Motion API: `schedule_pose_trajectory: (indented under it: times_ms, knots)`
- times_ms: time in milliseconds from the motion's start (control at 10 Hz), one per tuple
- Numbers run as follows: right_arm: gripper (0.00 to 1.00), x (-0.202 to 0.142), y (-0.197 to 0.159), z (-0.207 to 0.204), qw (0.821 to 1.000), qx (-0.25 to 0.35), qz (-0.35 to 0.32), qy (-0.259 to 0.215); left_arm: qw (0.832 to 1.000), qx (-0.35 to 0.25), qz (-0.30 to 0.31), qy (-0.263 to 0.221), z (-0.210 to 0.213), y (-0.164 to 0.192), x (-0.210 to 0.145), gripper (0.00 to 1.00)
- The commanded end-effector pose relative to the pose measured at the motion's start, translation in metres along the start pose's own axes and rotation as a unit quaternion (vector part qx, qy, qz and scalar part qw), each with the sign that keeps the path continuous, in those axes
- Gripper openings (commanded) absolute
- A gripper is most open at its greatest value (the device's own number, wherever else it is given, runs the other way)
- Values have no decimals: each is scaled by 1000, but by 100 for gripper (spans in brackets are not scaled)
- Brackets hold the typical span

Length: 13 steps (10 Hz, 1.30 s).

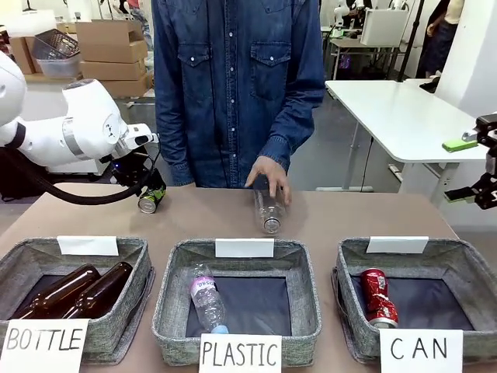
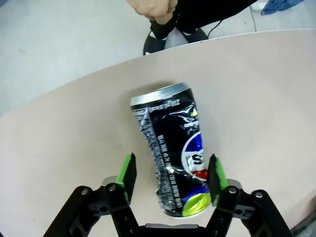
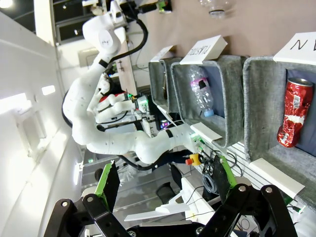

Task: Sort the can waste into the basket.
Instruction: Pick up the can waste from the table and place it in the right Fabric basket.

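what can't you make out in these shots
- Dark can: its brand print is crumpled in the left wrist view; in the front view the left gripper covers part of it.
- Clear bottle on the table: the person's hand hides its far end.
- Right gripper: cut by the frame edge.

1. The worktop [image 1: 365, 214] has a plain light brown surface with a straight far edge.
2. Behind it, the floor [image 1: 334, 159] is pale grey and smooth.
3. On the right stands a white table [image 1: 396, 116] with thin metal legs.
4. A green flat finger pad of the right gripper is in front of this table.
5. At the far left, cardboard boxes [image 1: 112, 50] are stacked, and a dark wire basket [image 1: 53, 43] sits beside them.
6. The light in the room is bright and even.
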State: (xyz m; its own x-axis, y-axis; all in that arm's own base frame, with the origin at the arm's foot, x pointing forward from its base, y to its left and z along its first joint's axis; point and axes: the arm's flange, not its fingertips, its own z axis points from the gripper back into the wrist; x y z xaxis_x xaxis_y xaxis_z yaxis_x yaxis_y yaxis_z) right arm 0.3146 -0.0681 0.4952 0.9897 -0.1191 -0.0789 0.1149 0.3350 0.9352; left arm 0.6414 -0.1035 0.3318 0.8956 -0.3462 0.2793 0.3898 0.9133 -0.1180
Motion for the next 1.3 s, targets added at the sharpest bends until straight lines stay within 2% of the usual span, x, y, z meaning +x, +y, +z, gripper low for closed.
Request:
schedule_pose_trajectory:
  times_ms: [0, 100, 800, 1000, 1200]
  knots:
    - [100, 0, -2, 2, 1000, -2, 13, 4, 1000, 7, 6, -2, -5, -5, -4, 35]
    - [100, 0, -2, 2, 1000, -2, 13, 4, 1000, 5, 3, 4, -11, -7, -7, 0]
    - [100, 0, -2, 2, 1000, -2, 13, 4, 1000, -3, 29, -9, 7, 0, -16, 0]
    - [100, 0, -2, 2, 1000, -2, 13, 4, 999, -11, 33, -17, 45, 5, -23, 0]
    - [100, 0, -2, 2, 1000, -2, 13, 4, 999, -21, 17, -41, 128, 23, -53, 0]
